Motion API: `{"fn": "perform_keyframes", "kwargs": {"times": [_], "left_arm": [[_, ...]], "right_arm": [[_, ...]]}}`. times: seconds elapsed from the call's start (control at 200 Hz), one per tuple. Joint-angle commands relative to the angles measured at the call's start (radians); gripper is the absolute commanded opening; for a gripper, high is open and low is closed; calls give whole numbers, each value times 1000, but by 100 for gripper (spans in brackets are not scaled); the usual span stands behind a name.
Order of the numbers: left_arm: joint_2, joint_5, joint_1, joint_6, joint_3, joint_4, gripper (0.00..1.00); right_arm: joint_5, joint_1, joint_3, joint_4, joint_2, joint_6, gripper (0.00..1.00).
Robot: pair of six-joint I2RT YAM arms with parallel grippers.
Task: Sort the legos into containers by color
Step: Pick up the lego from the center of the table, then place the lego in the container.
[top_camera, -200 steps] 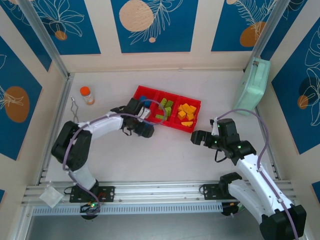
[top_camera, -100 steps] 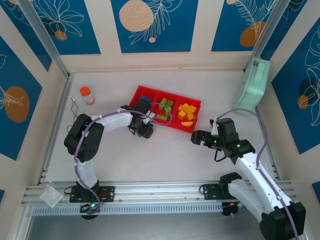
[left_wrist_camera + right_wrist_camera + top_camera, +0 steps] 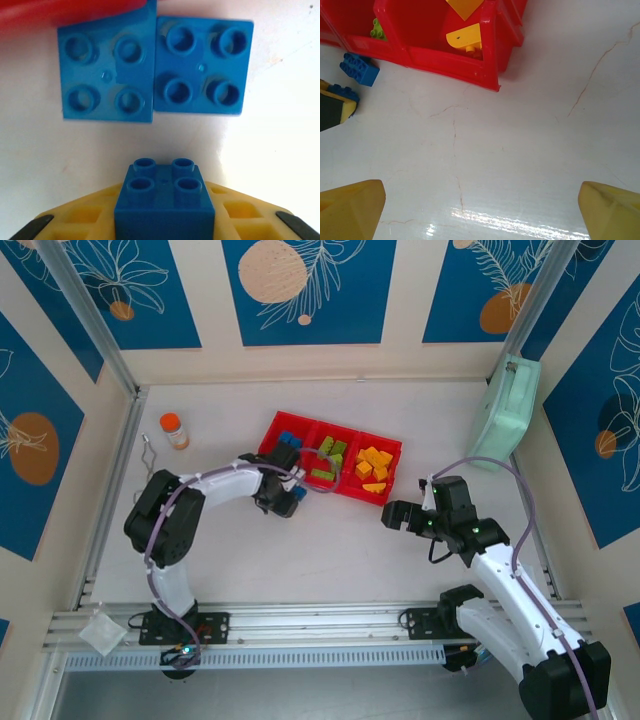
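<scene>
– So, left gripper (image 3: 287, 497) is clenched on one blue brick (image 3: 164, 192), low over the table (image 3: 330, 560), just beside the red tray (image 3: 393, 476). How would you run it?
– I'd lift straight up first. Two loose blue bricks (image 3: 202, 67) lie touching each other right ahead of the grip, one against the tray wall. Clear the wall, go over the left compartment, lower, then release. My guess: dropped from high, it bounces out.
– Counts?
– Blue: one held, two loose, and at least one binned blue brick (image 3: 288, 437) in the left compartment. Green bricks (image 3: 330, 458) are in the middle, yellow-orange bricks (image 3: 373, 468) on the right, roughly five each, too piled to count exactly.
– Other arm?
– Right gripper (image 3: 480, 192) is spread wide, nothing in it, over bare table near the tray's right end.
</scene>
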Motion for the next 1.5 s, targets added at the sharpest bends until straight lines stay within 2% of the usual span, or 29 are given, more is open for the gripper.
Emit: {"fn": "perform_keyframes", "kwargs": {"times": [0.0,0.115,0.25,0.67,1.03,1.236,1.341,1.421,1.496], "left_arm": [[-99,-8,0,-56,-29,-14,35],[-167,4,42,-97,-30,9,35],[-167,-16,88,-108,67,-32,34],[107,-106,124,-111,449,-98,32],[271,-200,127,-100,558,-138,33],[291,-215,132,-116,584,-140,43],[287,-214,132,-112,596,-146,58],[271,-198,132,-98,598,-149,64],[240,-189,131,-95,587,-150,65]], "right_arm": [[1,4,19,-18,-15,5,99],[1,3,21,-22,-22,5,99],[-1,5,16,-18,-28,6,99],[-5,6,10,-8,-39,4,99],[-10,0,1,13,-17,-1,99],[-19,-9,3,13,-3,-3,99],[-19,-10,5,10,-4,-2,99],[-18,-10,6,8,-5,-2,99],[-16,-10,8,4,-5,0,99]]}}
